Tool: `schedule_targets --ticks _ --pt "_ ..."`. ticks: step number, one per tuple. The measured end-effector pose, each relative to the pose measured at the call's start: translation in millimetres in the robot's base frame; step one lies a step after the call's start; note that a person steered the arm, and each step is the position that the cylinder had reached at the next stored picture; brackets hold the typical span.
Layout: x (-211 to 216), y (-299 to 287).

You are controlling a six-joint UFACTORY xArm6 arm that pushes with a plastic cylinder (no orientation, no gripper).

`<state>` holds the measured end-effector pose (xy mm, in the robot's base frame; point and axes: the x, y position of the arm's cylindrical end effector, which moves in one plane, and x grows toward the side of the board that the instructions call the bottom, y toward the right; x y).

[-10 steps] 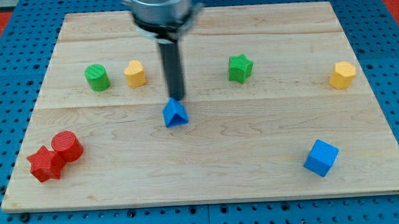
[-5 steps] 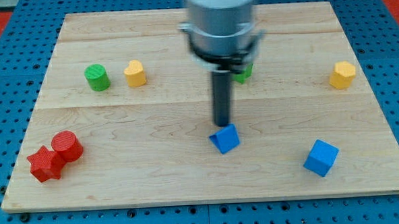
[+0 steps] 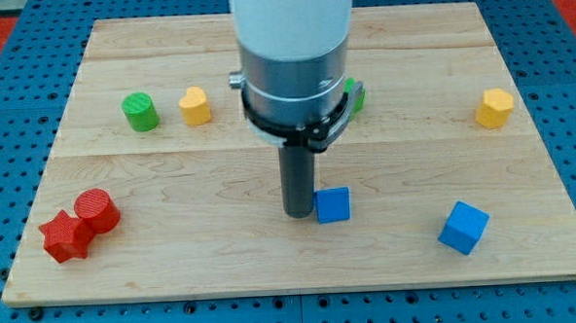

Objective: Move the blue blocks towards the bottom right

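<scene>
A small blue block (image 3: 334, 204) lies just below the board's middle. My tip (image 3: 297, 213) rests on the board right against the block's left side. A blue cube (image 3: 463, 227) sits further to the view's right, near the bottom edge, apart from the small blue block. The wide arm body hangs over the middle of the board and hides most of the green star (image 3: 354, 95) behind it.
A green cylinder (image 3: 141, 111) and a yellow block (image 3: 196, 105) sit at the upper left. A yellow block (image 3: 494, 108) sits at the right. A red cylinder (image 3: 96, 209) and red star (image 3: 63, 237) touch at the bottom left. The wooden board (image 3: 176, 264) lies on blue pegboard.
The small blue block has slid right and down from the board's middle. My tip followed it and has come round from above it to its left side.
</scene>
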<state>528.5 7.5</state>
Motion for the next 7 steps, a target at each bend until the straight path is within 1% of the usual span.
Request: schedule_targets --ticks 1,2,3,5,6,7 --pt "-1 25" --pt "2 124" --pt "10 147" --pt "10 141" --pt "-1 134" --pt "-20 111"
